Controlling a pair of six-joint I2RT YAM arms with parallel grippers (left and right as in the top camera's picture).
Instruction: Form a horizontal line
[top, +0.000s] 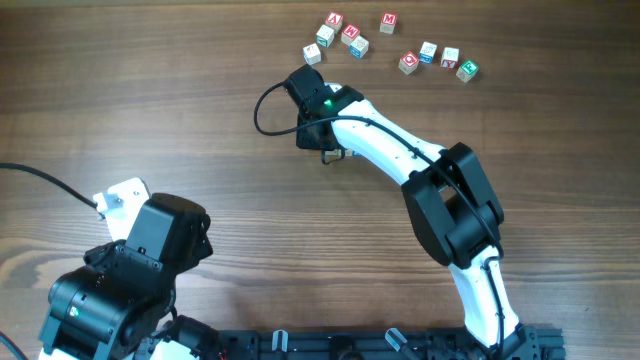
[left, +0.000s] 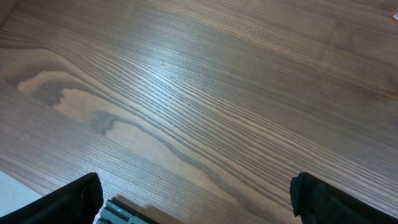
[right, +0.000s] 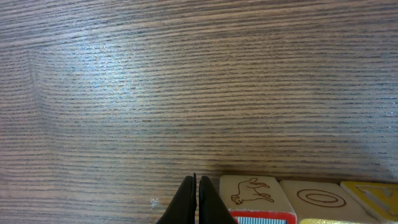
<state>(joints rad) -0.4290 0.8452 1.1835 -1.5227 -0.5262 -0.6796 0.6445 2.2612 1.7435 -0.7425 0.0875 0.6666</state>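
- The right gripper (right: 196, 200) is pinched fully closed and holds nothing.
- Three cubes (right: 317, 198) sit side by side just right of its tips, the last one yellow.
- The left gripper (left: 199, 204) gapes wide, empty, above the wooden table (left: 186, 93).

Right arm (top: 400, 160) stretched toward far desk edge, elbow bent, jaws pressed together, tips low. Left arm (top: 130, 270) folded at near-left corner, jaws spread wide.

White-and-black arms (top: 385, 150), black cable (top: 257, 112), green light (top: 327, 103).
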